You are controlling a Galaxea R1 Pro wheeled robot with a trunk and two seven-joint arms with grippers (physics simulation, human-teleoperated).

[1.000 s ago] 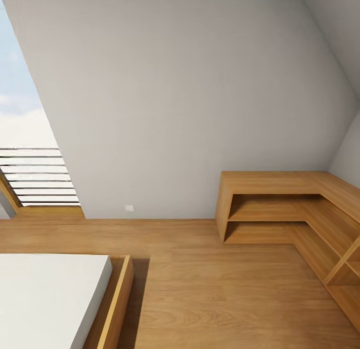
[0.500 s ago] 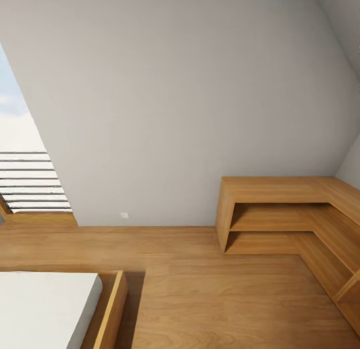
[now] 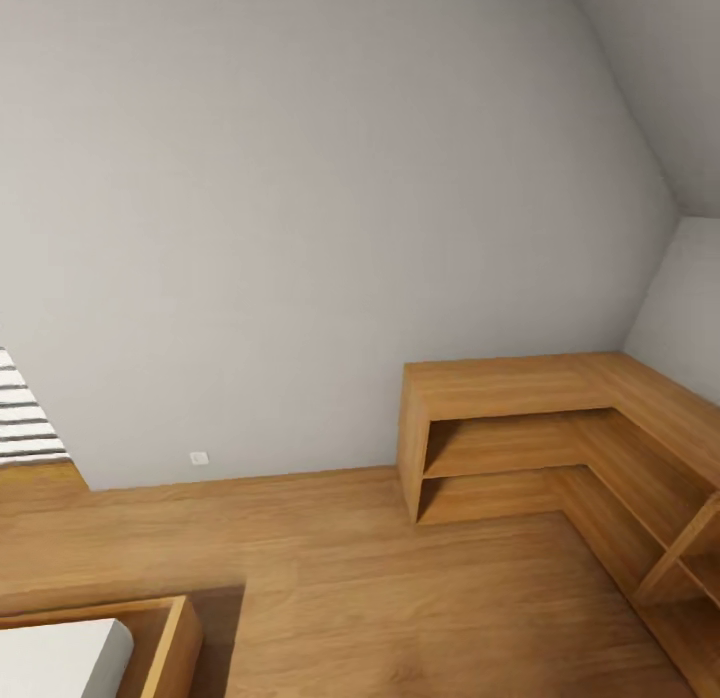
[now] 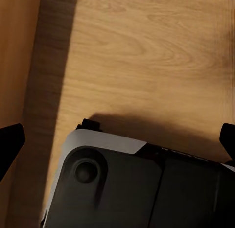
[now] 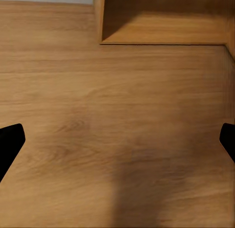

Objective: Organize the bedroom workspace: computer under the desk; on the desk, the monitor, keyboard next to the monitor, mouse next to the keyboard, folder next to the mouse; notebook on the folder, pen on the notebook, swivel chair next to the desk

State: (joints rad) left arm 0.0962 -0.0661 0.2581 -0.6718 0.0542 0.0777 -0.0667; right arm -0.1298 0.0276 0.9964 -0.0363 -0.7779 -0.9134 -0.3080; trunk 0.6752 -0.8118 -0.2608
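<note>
The desk, computer, monitor, keyboard, mouse, folder, notebook, pen and swivel chair are out of view. In the left wrist view my left gripper (image 4: 117, 140) hangs open over the wooden floor (image 4: 147, 52). Its two dark fingertips (image 4: 10, 142) sit far apart, with my own dark, white-rimmed base (image 4: 122, 184) below them. In the right wrist view my right gripper (image 5: 117, 140) is open too. Its fingertips (image 5: 10, 140) are spread wide above bare floor boards (image 5: 122, 101), and nothing is held.
A light-wood L-shaped shelving unit (image 3: 520, 418) fills the right corner against the grey wall (image 3: 300, 228). A bed corner (image 3: 90, 648) with a wooden frame lies at the lower left. Window slats (image 3: 20, 418) show at the left edge. Open wooden floor (image 3: 400, 598) lies between them.
The camera has turned to the right. The window and the bed have slid almost out at the left, and the shelving unit sits further left and lower in the picture.
</note>
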